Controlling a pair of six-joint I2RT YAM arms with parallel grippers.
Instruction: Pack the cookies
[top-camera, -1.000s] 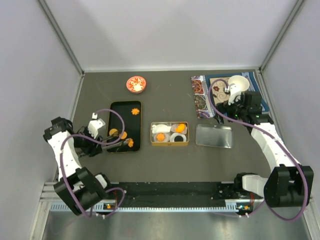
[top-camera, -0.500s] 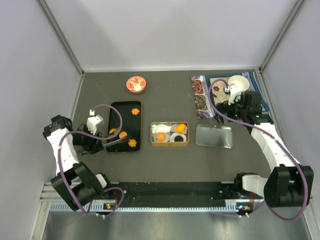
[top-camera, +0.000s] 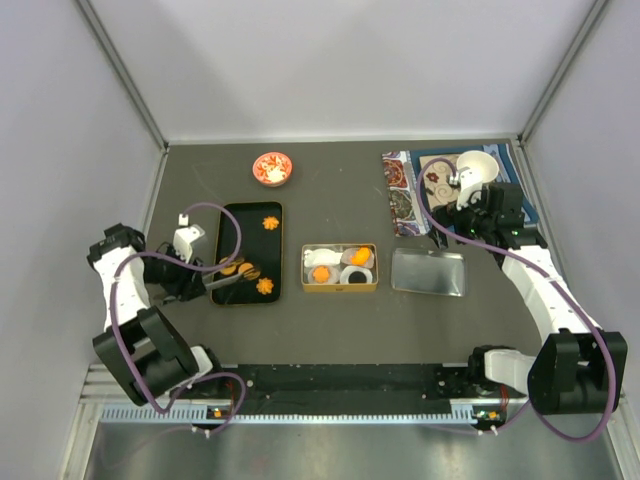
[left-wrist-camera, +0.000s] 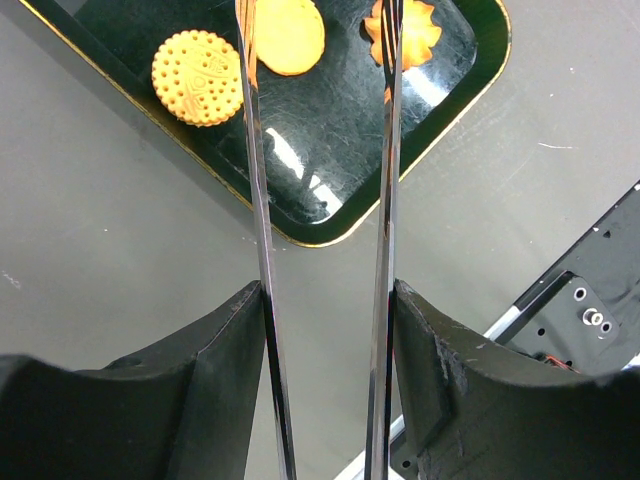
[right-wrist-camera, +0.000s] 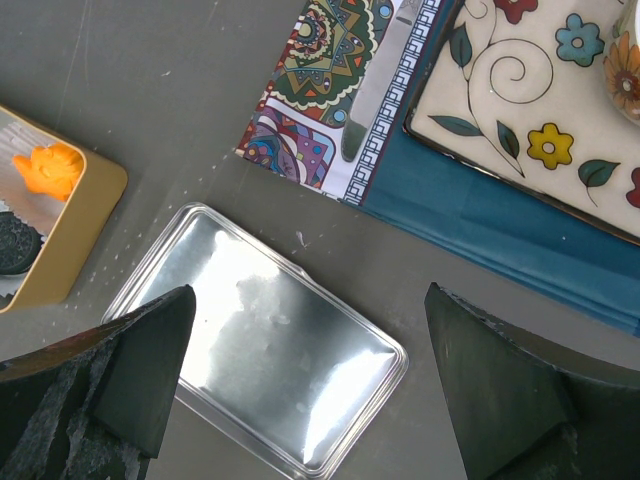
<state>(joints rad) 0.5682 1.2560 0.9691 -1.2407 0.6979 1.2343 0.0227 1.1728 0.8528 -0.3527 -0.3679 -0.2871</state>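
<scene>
On the black tray (top-camera: 262, 248), waiting to be packed: 4 cookies (left-wrist-camera: 199, 77), 2 round and 2 flower-shaped. Already sitting in the gold tin (top-camera: 340, 289), among white paper cups (top-camera: 318, 258): at least 2 more. Squeezing metal tongs (left-wrist-camera: 262, 250) in the left gripper (left-wrist-camera: 325, 320), blades passing either side of a plain round cookie (left-wrist-camera: 288, 35), not pinching it. Hanging wide open, holding nothing, over the silver lid (right-wrist-camera: 255, 370): the right gripper (right-wrist-camera: 310, 340). Compared with 1 second ago, swinging the left wrist farther up the tray, keeping the right arm in place.
</scene>
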